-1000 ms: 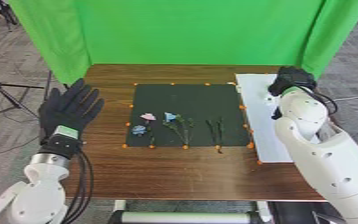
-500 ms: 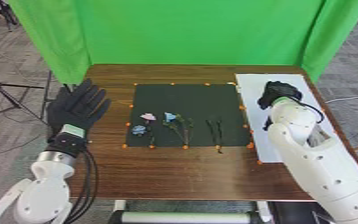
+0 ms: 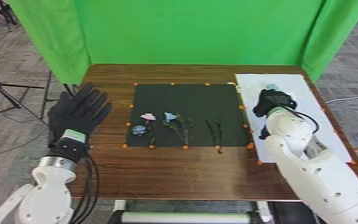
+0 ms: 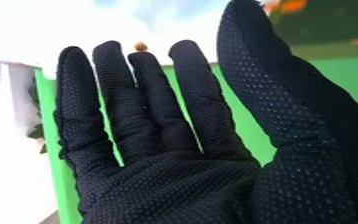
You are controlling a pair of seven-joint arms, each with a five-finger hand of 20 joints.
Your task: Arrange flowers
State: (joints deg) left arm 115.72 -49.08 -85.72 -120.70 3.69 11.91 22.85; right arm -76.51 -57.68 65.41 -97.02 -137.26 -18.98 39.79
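Right robot hand (image 3: 273, 102) is over the white sheet (image 3: 284, 129), fingers straight & thumb spread wide, nothing gripped. Just past its fingertips sits a pale green item (image 3: 271, 86), poss. the vase, can't tell for sure. Main risk now: if the hand moves fwd or sideways w/o lifting, knuckles prob. clip that item & tip or shove it, b/c clearance looks small. Closing too early could also knock it instead of getting a grip.

Flowers all lie on the dark mat (image 3: 189, 100) on the desk (image 3: 184, 175): pink flower (image 3: 148, 116), light blue flower (image 3: 170, 117), blue flower (image 3: 139, 130) nearest the mat's left edge, leafy stems (image 3: 182, 131) mid-mat, dark stems (image 3: 215, 132) to the right of those. Stems are thin & flat, so a wide glove may roll or press them vs. pinching; blooms could get crushed if grabbed by the head. Pink & light blue are near each other, so picking one may drag its neighbour. One dark stem pokes past the mat's near edge, might snag on a glove or the arm's cables.

Left robot hand (image 3: 79, 107) is open too, fingers spread, left of the mat. If right reaches across for the blue one, poss. bump b/c they'd be working close together
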